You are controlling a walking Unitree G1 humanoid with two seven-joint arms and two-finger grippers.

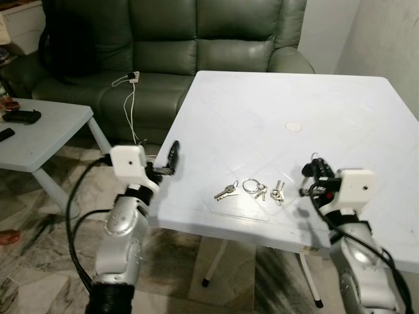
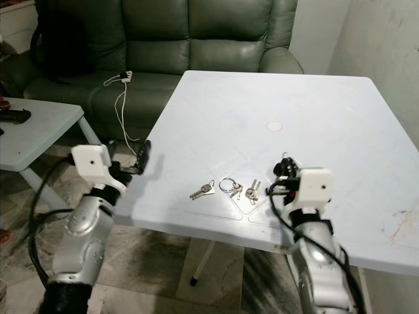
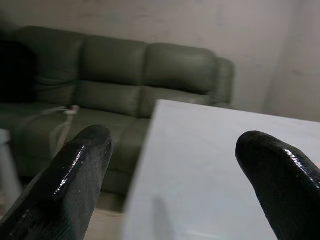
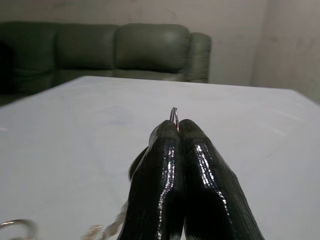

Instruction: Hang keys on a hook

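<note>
Behind the white counter (image 1: 275,111) sits a dark green sofa (image 1: 183,46), with a charging cable (image 1: 131,104) trailing off its seat and a low side table (image 1: 39,131) off to the robot's left. Three sets of keys (image 1: 256,190) lie in a row near the counter's front edge, a little left of its middle. The right end effector (image 4: 177,131) hovers just beside them, its fingers pressed together on a thin key ring (image 4: 173,115) that pokes up between the tips. The left end effector (image 3: 175,155) waits at the counter's left edge, fingers spread apart and empty. No hook can be seen, so lifting should be slow and straight up, keeping the ring pinched firmly and clear of the other keys.
</note>
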